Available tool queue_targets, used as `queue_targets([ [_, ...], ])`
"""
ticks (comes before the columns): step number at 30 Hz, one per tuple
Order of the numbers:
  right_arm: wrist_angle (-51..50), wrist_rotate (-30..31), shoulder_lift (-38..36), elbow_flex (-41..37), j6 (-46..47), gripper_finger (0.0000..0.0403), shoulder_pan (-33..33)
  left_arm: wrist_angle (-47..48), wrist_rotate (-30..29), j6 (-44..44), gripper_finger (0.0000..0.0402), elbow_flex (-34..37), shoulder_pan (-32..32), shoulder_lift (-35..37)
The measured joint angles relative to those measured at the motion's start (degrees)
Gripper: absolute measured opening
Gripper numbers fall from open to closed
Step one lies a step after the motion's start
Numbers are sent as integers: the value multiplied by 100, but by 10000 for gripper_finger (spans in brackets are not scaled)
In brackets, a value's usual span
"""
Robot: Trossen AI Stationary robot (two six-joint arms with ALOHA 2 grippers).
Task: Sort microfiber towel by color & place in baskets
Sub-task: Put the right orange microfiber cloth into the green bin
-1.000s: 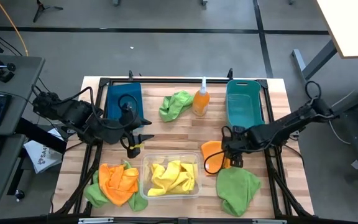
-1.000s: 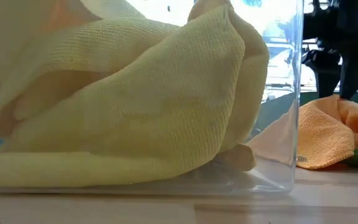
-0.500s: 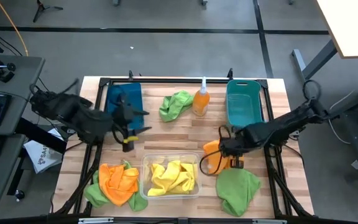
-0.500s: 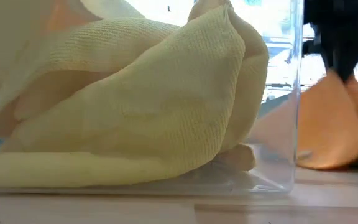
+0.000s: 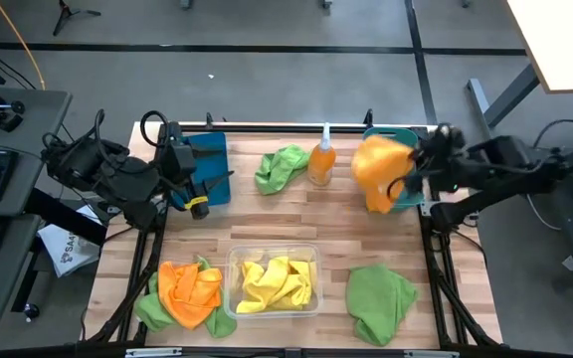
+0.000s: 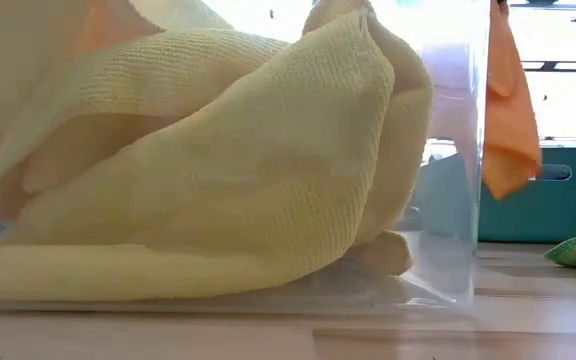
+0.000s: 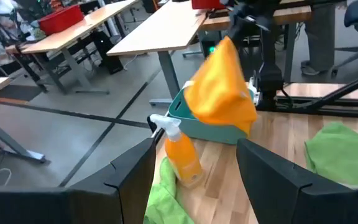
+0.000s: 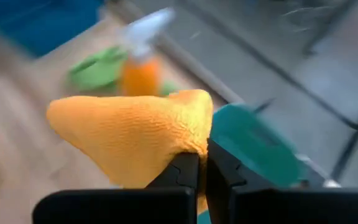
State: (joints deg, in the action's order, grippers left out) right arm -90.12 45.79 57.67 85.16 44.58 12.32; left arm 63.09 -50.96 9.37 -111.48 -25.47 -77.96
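While pinched tight on an orange towel [image 5: 379, 169], right gripper [image 5: 412, 177] raised at two o'clock over the table [image 5: 267, 214], cloth dangling against the near-left edge of the teal basket [image 5: 391, 164]. Left gripper [image 5: 214, 188] at ten o'clock beside the dark blue basket [image 5: 198, 159], fingers spread, empty. Yellow towels [image 5: 275, 281] heaped in the clear basket [image 5: 273, 280] at six o'clock. Orange-and-green pile [image 5: 185, 292] at seven, green towel [image 5: 379, 301] at five, another green towel [image 5: 282, 167] beside the spray bottle [image 5: 321, 159] at twelve

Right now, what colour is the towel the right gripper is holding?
Orange. The towel pinched in the right gripper shows best in the right wrist view.
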Motion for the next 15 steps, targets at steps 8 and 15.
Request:
queue_targets([
  [8,2,1119,-492,-381,153,1,-1507,-3,-18,408,213,2,0,-55],
  [15,701,212,-511,-1534,-355,0,-1938,-1,14,651,213,2,1,-149],
])
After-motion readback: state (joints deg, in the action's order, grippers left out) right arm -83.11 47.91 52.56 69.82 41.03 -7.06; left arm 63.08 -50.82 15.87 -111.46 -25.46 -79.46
